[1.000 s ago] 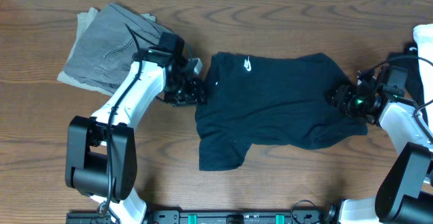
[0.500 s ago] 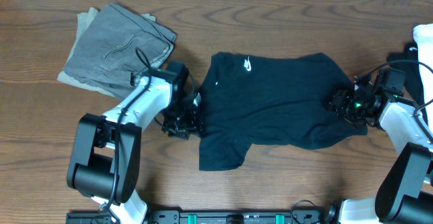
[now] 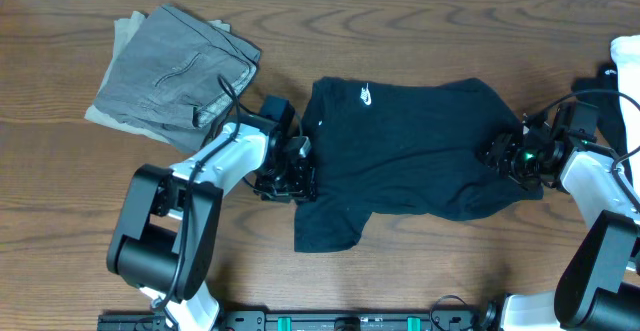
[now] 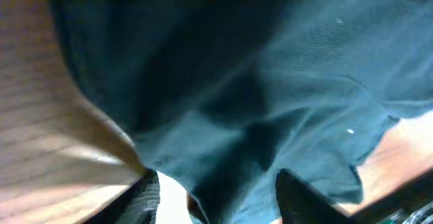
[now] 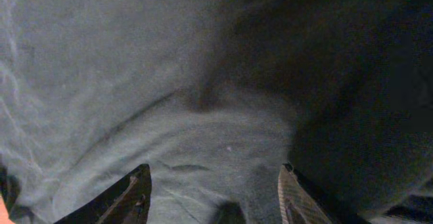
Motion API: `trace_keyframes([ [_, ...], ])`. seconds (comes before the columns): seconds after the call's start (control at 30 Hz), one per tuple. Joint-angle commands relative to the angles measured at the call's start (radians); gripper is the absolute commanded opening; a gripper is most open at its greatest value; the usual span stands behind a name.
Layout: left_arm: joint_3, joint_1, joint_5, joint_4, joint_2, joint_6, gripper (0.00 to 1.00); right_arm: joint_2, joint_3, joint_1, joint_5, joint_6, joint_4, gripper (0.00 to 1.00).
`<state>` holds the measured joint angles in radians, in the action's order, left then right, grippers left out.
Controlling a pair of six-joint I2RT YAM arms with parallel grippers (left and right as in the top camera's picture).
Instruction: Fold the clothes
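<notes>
The clothes, a black short-sleeved T-shirt (image 3: 410,151) with a small white logo (image 3: 366,95), lie rumpled mid-table. One sleeve (image 3: 325,228) points toward the front edge. My left gripper (image 3: 297,171) is at the shirt's left edge. In the left wrist view its gripper (image 4: 216,175) stands open, and a hanging fold of dark fabric (image 4: 257,102) lies between the fingers. My right gripper (image 3: 497,151) rests on the shirt's right part. In the right wrist view that gripper (image 5: 213,168) is open, fingers spread over the wrinkled fabric (image 5: 169,82).
A grey folded garment (image 3: 170,71) lies at the back left, close behind my left arm. A white cloth (image 3: 628,56) shows at the right edge. The brown wooden table (image 3: 430,271) shows bare in front of the shirt.
My left gripper has swung from beside the grey garment toward the front, then right, onto the shirt's left edge. The right gripper has barely moved.
</notes>
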<state>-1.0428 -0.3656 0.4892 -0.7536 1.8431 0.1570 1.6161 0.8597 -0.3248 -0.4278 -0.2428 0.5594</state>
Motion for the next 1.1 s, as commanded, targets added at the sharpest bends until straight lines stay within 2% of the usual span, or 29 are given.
trace_keyframes([
  [0.0, 0.005, -0.014, -0.012, -0.006, 0.045, 0.018, 0.29, -0.018, 0.013, 0.008, -0.018, 0.032, 0.008, 0.58],
  [0.07, 0.002, -0.011, -0.003, -0.015, 0.044, 0.021, 0.11, -0.018, 0.013, 0.006, -0.016, 0.042, 0.01, 0.58],
  [0.13, -0.01, 0.002, -0.003, -0.038, 0.042, 0.021, 0.06, -0.018, 0.013, 0.0, -0.007, 0.042, 0.012, 0.58],
  [0.37, -0.071, 0.14, -0.041, -0.094, -0.01, 0.021, 0.06, -0.018, 0.013, -0.07, 0.05, 0.042, 0.067, 0.57],
  [0.53, -0.072, 0.237, -0.056, -0.09, -0.033, 0.02, 0.06, -0.018, 0.013, -0.108, 0.19, 0.037, 0.139, 0.57],
  [0.8, -0.072, 0.233, -0.056, -0.066, -0.033, 0.016, 0.06, -0.017, 0.008, -0.105, 0.229, 0.011, 0.155, 0.59],
  [0.87, -0.072, 0.229, -0.056, -0.06, -0.033, 0.016, 0.06, -0.017, 0.007, -0.098, 0.23, 0.011, 0.154, 0.47],
  [0.97, -0.072, 0.229, -0.056, -0.059, -0.033, 0.016, 0.06, -0.017, 0.007, -0.098, 0.234, 0.012, 0.124, 0.44],
  [1.0, -0.072, 0.229, -0.056, -0.059, -0.033, 0.016, 0.06, -0.017, 0.007, -0.097, 0.233, 0.012, 0.106, 0.39],
  [1.07, -0.072, 0.229, -0.056, -0.059, -0.033, 0.016, 0.06, -0.017, 0.007, -0.098, 0.209, 0.011, 0.082, 0.22],
])
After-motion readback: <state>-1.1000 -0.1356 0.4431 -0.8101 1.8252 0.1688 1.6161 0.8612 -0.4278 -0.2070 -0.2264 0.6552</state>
